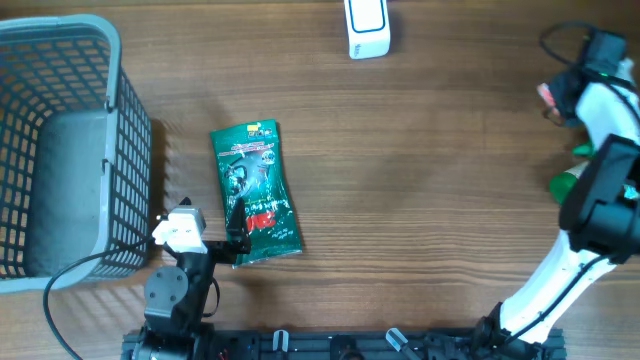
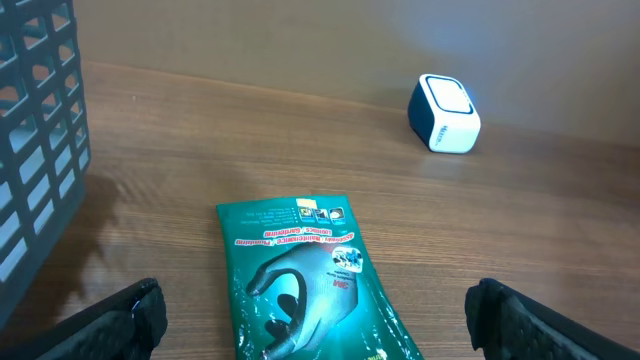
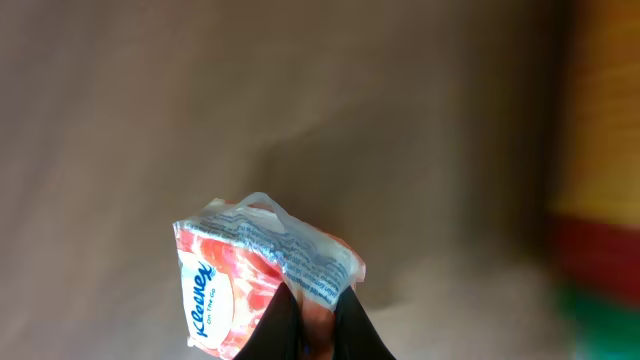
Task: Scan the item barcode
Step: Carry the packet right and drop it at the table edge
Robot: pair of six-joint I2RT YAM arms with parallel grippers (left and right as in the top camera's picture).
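Brown wood-grain table [image 1: 430, 200]; plain grey wall [image 2: 250, 30] behind its far edge; soft, even light.

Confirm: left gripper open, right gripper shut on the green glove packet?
Wrong item. The right gripper is shut on a Kleenex tissue pack, per the right wrist view; the green glove packet lies flat on the table. The left gripper is open, yes.

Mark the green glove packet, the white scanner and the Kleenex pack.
green glove packet [image 1: 255, 190]: overhead view, middle of its printed face.
white scanner [image 2: 445, 113]: left wrist view, on its top face.
Kleenex pack [image 3: 240, 275]: right wrist view, on its printed front.
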